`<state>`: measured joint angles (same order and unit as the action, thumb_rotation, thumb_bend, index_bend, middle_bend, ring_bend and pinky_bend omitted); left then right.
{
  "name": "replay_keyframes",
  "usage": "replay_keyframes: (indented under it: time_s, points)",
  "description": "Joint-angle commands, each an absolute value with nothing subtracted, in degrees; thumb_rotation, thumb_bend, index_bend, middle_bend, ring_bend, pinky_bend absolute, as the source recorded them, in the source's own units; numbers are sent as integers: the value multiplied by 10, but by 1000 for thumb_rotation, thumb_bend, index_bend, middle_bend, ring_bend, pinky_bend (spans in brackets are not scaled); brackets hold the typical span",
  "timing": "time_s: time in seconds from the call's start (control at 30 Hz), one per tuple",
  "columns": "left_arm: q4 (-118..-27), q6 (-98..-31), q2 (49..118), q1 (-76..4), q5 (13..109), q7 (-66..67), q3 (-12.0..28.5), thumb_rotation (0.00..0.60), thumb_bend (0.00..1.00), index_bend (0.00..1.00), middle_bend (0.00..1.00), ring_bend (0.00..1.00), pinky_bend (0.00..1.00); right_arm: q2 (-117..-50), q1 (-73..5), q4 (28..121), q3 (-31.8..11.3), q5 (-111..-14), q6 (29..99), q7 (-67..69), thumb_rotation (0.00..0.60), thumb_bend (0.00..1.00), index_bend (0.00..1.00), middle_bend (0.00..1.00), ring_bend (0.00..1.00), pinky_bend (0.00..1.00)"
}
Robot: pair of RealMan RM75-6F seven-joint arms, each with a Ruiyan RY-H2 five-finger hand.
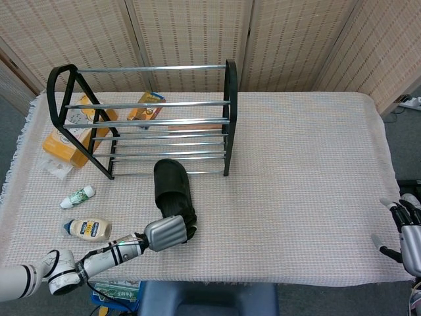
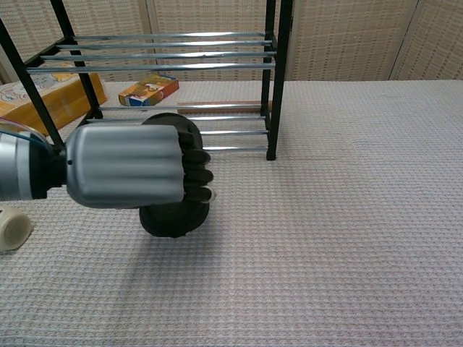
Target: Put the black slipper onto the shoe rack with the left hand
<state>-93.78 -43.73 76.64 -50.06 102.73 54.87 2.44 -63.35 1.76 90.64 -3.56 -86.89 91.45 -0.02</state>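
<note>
The black slipper [image 1: 172, 189] lies lengthwise, its toe by the front of the black metal shoe rack [image 1: 152, 120]. My left hand [image 1: 168, 232] grips the slipper's heel end, fingers curled around it. In the chest view the left hand [image 2: 130, 165] fills the left side and covers most of the slipper [image 2: 175, 217], whose heel looks raised off the cloth with a shadow below it. The shoe rack [image 2: 166, 65] stands just behind. My right hand [image 1: 408, 232] sits at the table's right front corner, fingers apart, holding nothing.
A mayonnaise bottle [image 1: 88, 228] and a small white-capped green tube [image 1: 77, 196] lie left of the slipper. Orange boxes [image 1: 69, 138] and a small carton [image 2: 148, 90] sit behind and under the rack. Screens stand behind the table.
</note>
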Motion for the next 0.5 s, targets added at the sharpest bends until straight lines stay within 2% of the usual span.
replay_keyframes:
  time_s: [0.03, 0.23, 0.5]
  points:
    - [-914, -422, 783, -510, 1004, 557, 40, 600, 224, 505, 370, 260, 408, -633, 19, 904, -36, -867, 915, 2, 600, 209, 153, 248, 185, 202]
    - [-860, -409, 806, -530, 981, 548, 57, 600, 224, 508, 369, 260, 408, -633, 22, 901, -36, -863, 914, 7, 600, 208, 152, 247, 185, 202]
    - [-799, -411, 824, -559, 988, 511, 58, 600, 225, 507, 370, 260, 408, -636, 22, 898, -36, -860, 912, 9, 600, 208, 152, 248, 185, 202]
